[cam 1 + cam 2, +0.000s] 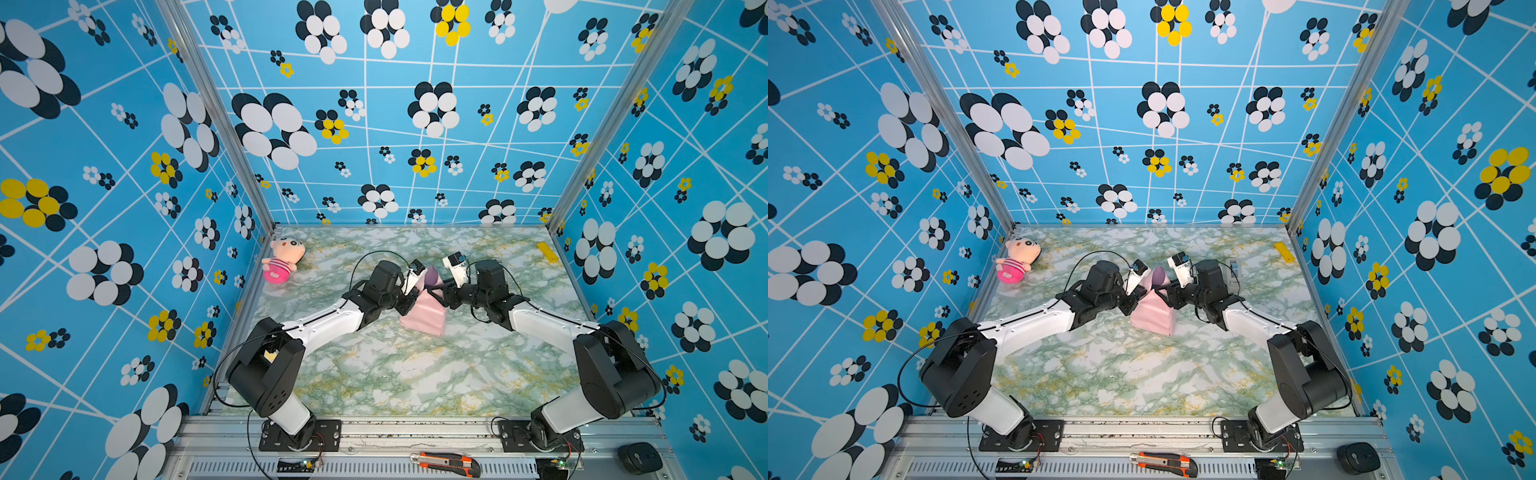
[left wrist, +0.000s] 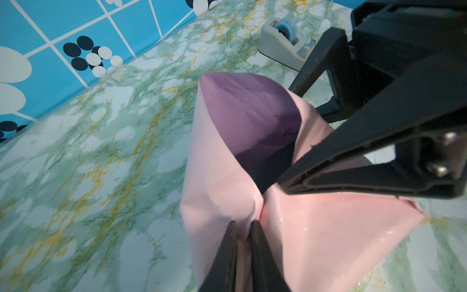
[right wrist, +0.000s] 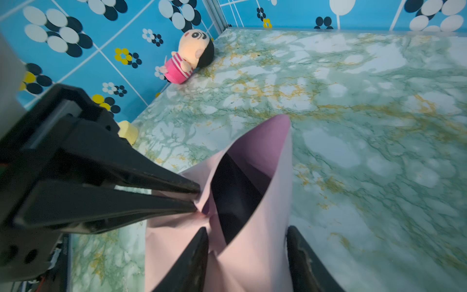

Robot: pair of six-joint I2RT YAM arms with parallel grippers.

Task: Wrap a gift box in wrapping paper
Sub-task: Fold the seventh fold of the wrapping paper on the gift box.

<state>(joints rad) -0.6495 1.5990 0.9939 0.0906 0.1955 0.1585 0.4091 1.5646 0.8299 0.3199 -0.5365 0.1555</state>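
**Two grippers meet over a half-wrapped box**

Both top views show my two arms reaching in to meet at the middle of a green marbled table point(image 1: 415, 374). Between them sits a pale pink bundle of paper point(image 1: 428, 316), standing like a small tent. Its far end gapes open and shows the lilac inner face.

My left gripper point(image 2: 243, 223) is clamped on the paper. Its fingers are almost together, pinching a gathered crease at the bundle's near side. My right gripper point(image 3: 246, 231) has its jaws well apart, straddling a raised flap. I cannot tell whether they press on it.

Deep in the open pocket, the right wrist view shows a flat black surface. I take it to be the box point(image 3: 235, 197); the paper hides the rest of it.

I judge that the end fold is being formed and nothing is sealed yet. I see no tape on the paper. The tape dispenser point(image 2: 283, 48) stands apart, beyond my right gripper.

The risks I see from here:
- **Tearing:** if my arms pull apart, the thin sheet could rip at the pinch.
- **Springing open:** if my left gripper lets go early, the crease is likely to spring open.
- **A wrong crease:** if my right jaws close carelessly, they could crush the hollow pocket into the wrong fold.
- **A drifting box:** the box could also slide inside its loose cover and leave the folds askew.

A plush doll point(image 1: 282, 259) lies at the far left corner, well clear.
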